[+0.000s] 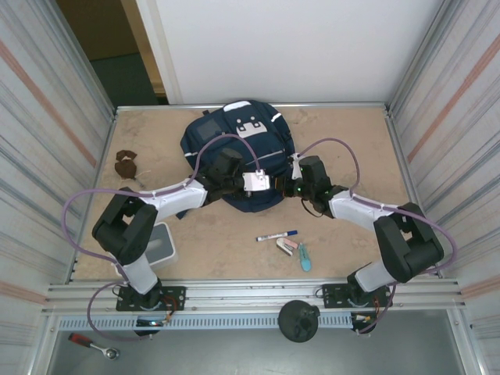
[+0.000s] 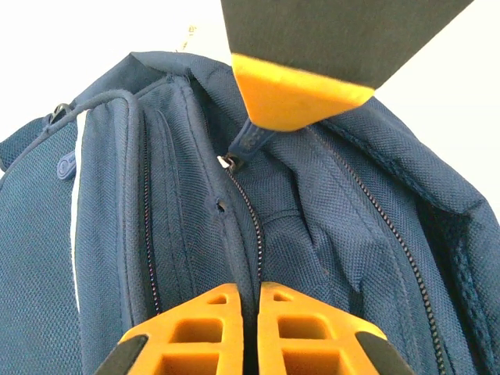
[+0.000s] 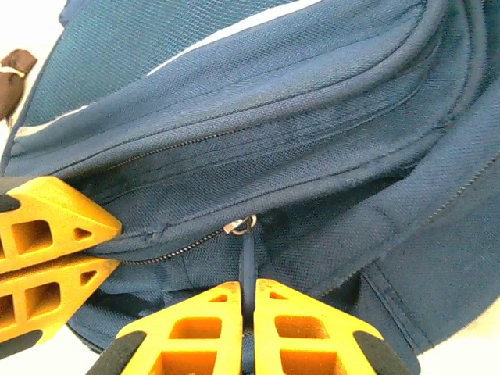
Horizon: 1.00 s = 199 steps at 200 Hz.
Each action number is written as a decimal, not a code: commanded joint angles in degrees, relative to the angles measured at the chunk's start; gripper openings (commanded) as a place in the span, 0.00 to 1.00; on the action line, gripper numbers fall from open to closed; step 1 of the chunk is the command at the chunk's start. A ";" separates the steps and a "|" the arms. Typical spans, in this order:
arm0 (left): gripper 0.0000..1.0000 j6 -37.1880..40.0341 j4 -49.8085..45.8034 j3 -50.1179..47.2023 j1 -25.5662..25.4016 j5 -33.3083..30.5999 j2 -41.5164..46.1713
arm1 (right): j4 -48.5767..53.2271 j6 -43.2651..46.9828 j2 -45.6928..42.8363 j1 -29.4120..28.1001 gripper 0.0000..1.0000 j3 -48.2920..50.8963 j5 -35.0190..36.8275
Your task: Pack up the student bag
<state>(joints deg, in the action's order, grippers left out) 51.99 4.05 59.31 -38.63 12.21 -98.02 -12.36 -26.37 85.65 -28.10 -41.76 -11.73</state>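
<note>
The navy student bag [image 1: 234,144] lies at the back middle of the table, white patch up. My left gripper [image 1: 272,186] is shut on a fold of bag fabric [image 2: 234,250] beside the zipper line. My right gripper [image 1: 294,187] meets it at the bag's near edge. In the right wrist view, my right gripper [image 3: 249,291] is shut on the dark zipper pull strap [image 3: 248,258], just below the metal slider [image 3: 242,226]. The left gripper's orange fingers [image 3: 47,242] show at the left there. One right finger [image 2: 297,94] hangs over the slider [image 2: 228,162] in the left wrist view.
On the table in front of the bag lie a marker pen [image 1: 276,235], a small pink-white item [image 1: 287,245] and a teal item [image 1: 305,258]. A white box [image 1: 162,244] stands by the left arm. A brown object [image 1: 125,164] lies at the far left. Ribbed walls close both sides.
</note>
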 commanded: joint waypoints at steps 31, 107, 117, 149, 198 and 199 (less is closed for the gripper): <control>0.00 -0.84 1.66 -1.48 -0.26 4.02 3.73 | -4.16 0.57 2.96 0.23 0.11 -0.35 -1.02; 0.00 -0.70 2.02 -1.80 -0.21 4.01 3.77 | -5.03 0.46 5.69 0.23 0.15 -1.68 -1.44; 0.00 -0.64 2.12 -1.83 -0.30 3.97 3.69 | -5.32 0.34 5.91 0.17 0.16 -1.75 -1.63; 0.00 -0.59 2.11 -1.92 -0.26 3.82 3.61 | -6.23 0.24 6.46 0.15 0.18 -2.09 -2.25; 0.00 -0.36 2.21 -2.14 -0.25 3.41 3.66 | -6.23 0.32 8.16 0.15 0.19 -3.33 -2.60; 0.00 -0.33 2.15 -2.16 -0.28 3.42 3.69 | -6.25 0.29 8.19 0.15 0.19 -3.37 -2.60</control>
<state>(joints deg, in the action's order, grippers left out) 51.62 5.06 58.04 -38.59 12.36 -97.47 -17.58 -26.39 92.44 -28.10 -42.98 -13.76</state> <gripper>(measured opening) 0.079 0.190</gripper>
